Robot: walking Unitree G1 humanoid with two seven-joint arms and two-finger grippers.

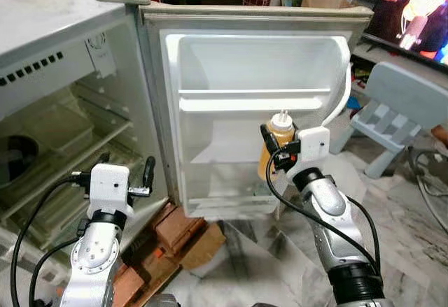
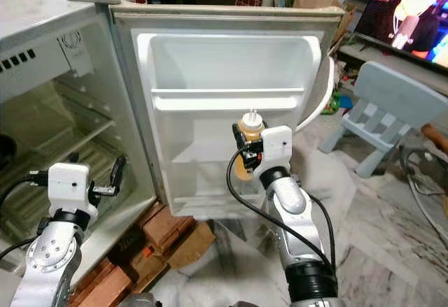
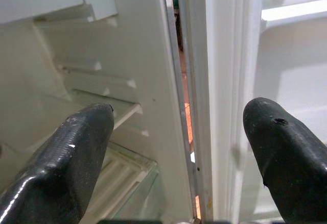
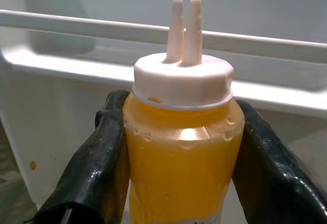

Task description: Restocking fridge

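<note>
So the yellow sauce bottle (image 4: 181,147) with the white twin-nozzle cap is clamped upright between the right gripper's (image 1: 278,154) two black fingers, long axis vertical, nozzles up. Straight ahead of that gripper is the inside of the open fridge door (image 1: 259,111), with the door shelf rail (image 4: 255,40) just beyond and slightly above the cap. My guess is the next move hinges on that: the bottle has to go forward and clear the rail or slot into the lower bin (image 1: 231,181). The right arm is obviously the closer one. The left gripper (image 1: 126,175) sits spread wide and empty, facing the hinge gap beside the fridge body (image 1: 63,132). The bottle's bottom is cut off, so can't tell the clearance underneath.
</note>
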